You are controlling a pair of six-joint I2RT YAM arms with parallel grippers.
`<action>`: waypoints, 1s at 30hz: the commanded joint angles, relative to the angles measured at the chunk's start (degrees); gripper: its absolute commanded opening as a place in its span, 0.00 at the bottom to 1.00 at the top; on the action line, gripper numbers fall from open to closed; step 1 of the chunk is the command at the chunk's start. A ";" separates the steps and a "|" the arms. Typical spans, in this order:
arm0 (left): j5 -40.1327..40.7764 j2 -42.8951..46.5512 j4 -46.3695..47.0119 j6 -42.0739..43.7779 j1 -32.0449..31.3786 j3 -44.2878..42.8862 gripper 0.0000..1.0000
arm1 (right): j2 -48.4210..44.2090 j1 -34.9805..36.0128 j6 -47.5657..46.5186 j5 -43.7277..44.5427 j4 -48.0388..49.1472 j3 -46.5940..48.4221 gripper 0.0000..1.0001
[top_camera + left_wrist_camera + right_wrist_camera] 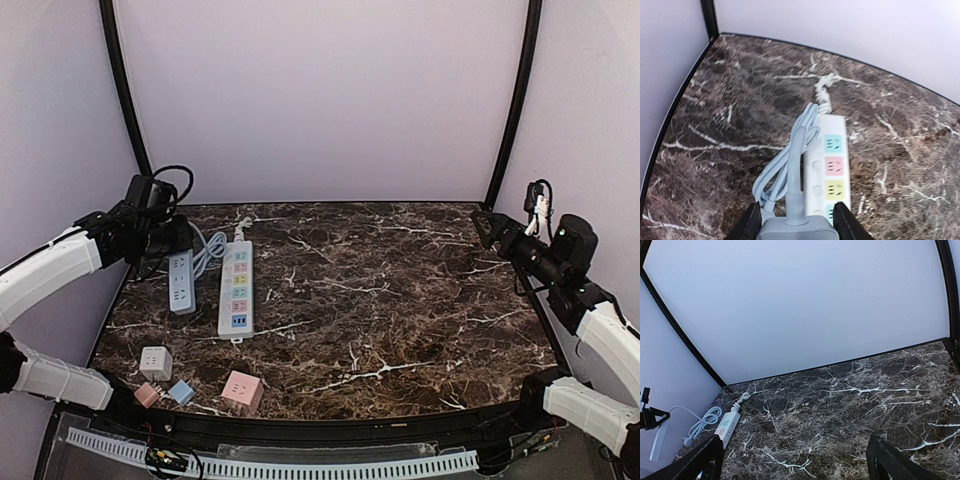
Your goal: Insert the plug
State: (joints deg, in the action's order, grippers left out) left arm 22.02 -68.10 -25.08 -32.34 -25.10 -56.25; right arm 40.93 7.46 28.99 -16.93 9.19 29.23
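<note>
Top external: two arms reach in from the near edge over a dark marble table, with all the objects on its left side.
Left gripper: clamped on the cable end of the grey-blue power strip. In the left wrist view its black fingers press both sides of the strip's body.
Grey-blue power strip: at the table's far left, just left of the white power strip and roughly parallel to it. From the right wrist view it hangs down from the left gripper; I cannot tell whether its lower end touches the marble.
Light-blue cable: runs out of the held strip and loops on the table against the white strip's left edge.
Plug: I cannot pick it out for certain in any view.
White power strip: flat on the marble, with coloured sockets in a row facing up and its own white cord bundled at the far end.
Right gripper: raised at the right edge with its fingers wide apart, holding nothing.
Near-left corner: a white cube adapter, a pink cube adapter, and a small pink piece next to a small blue piece.
</note>
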 commanded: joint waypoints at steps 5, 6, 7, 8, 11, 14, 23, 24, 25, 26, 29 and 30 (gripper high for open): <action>-6.08 -9.65 -0.02 10.15 -7.80 -23.72 0.22 | -0.23 0.27 -0.67 0.85 -0.04 0.48 0.99; -6.09 -11.52 -0.88 10.69 -8.80 -28.65 0.22 | -0.35 0.27 -0.76 1.05 -0.19 0.56 0.99; -5.82 -15.24 -1.44 11.79 -10.64 -31.20 0.22 | -0.47 0.29 -0.89 1.39 -0.45 0.72 0.99; -5.70 -17.30 -2.80 12.39 -11.58 -36.74 0.22 | -0.64 0.23 -1.01 1.89 -0.76 0.81 0.99; -5.99 -28.18 -6.49 15.31 -15.28 -49.47 0.22 | -1.36 0.27 -1.28 3.83 -1.67 0.82 0.99; -7.62 -38.49 -11.30 19.63 -18.49 -67.07 0.22 | -2.55 0.18 -1.57 6.60 -3.04 1.04 0.99; -14.89 -46.82 -9.80 22.72 -25.48 -69.32 0.23 | -8.38 0.15 -1.51 16.68 -7.20 1.06 0.99; -17.51 -46.94 -7.46 22.02 -25.50 -65.38 0.23 | -9.01 0.18 -1.42 18.47 -7.39 1.00 0.99; -18.41 -47.04 -6.31 21.60 -25.63 -63.37 0.23 | -9.46 0.13 -1.35 18.86 -7.45 0.84 0.99; -19.32 -47.59 -4.10 20.60 -25.83 -59.85 0.23 | -9.84 0.10 -1.31 18.96 -7.47 0.66 0.99; -20.33 -49.75 -0.99 19.24 -26.34 -54.72 0.23 | -10.29 0.12 -1.22 18.82 -7.43 0.47 0.99; -20.50 -51.01 -0.79 18.93 -26.67 -54.25 0.22 | -10.19 0.11 -1.18 18.78 -7.43 0.55 0.99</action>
State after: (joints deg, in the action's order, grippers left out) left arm 4.73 -117.12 -31.79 -11.38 -51.59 -114.45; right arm 31.22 7.46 27.90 -0.38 2.39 29.23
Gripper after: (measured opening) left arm 0.433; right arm 0.987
